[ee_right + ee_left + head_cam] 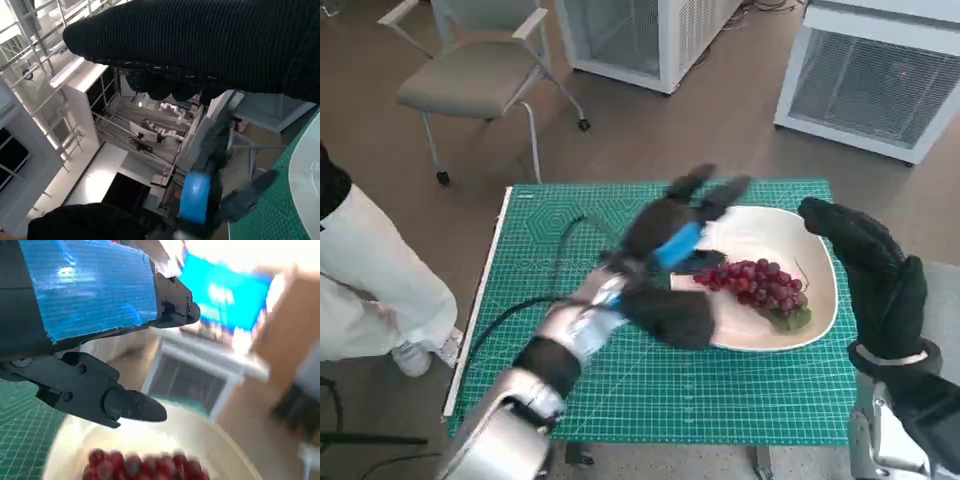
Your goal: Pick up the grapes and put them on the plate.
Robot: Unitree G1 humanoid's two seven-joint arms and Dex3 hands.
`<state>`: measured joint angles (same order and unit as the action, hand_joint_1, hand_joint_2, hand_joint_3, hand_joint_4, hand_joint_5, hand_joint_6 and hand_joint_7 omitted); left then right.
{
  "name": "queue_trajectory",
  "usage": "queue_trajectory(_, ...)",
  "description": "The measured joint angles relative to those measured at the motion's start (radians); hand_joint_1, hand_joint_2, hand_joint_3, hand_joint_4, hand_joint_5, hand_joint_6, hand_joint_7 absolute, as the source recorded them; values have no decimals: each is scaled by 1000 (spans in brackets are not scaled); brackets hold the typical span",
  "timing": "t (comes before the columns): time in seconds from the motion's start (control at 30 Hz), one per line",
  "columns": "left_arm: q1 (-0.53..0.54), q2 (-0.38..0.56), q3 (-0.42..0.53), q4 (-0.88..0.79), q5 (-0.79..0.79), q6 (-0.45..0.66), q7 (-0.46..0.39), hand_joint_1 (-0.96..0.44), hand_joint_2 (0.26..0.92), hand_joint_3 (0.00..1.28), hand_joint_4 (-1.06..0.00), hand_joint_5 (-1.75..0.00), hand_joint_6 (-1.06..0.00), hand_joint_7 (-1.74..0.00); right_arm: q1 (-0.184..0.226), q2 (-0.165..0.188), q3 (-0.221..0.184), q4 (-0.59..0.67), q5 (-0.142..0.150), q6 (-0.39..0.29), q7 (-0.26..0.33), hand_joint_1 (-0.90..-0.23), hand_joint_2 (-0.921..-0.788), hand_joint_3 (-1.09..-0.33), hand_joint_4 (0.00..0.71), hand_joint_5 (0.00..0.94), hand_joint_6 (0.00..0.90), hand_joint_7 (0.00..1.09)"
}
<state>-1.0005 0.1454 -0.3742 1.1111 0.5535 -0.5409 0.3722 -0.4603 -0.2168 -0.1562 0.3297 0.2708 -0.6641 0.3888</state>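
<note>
Left hand spread above grapes

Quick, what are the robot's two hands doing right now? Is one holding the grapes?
Left hand: open, holding nothing; the grapes lie on the plate.
Right hand: holding nothing, raised beside the plate; open or closed cannot be told.

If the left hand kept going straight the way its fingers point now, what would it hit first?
Probably nothing nearby: the left hand points past the plate's far rim, above the grapes, toward the white cabinet. Depth is unclear.
</note>
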Motion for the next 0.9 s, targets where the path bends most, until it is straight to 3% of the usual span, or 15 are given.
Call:
queue_trajectory(0.17,96,16,95,-25,-140,-140,-48,-615,921,414,-138,-12,-193,-7,-2,1,1,-2,0,1,0,-599,-921,-728,335,1,3,678)
queue_trajectory(0.43,216,8,227,-84,-431,-282,-344,-631,921,322,-172,-18,-195,-6,-5,2,3,-6,1,1,0,-600,-921,-727,335,1,3,679)
queue_trajectory(0.7,297,-22,342,-188,-726,-261,-678,-614,921,172,-213,-20,-232,-17,-5,3,4,-6,1,2,0,-600,-921,-727,335,1,2,681)
queue_trajectory(0.9,340,-26,403,-284,-842,-197,-811,-602,921,143,-230,-20,-255,-23,-6,5,7,-6,2,6,0,-601,-921,-726,336,1,3,681)
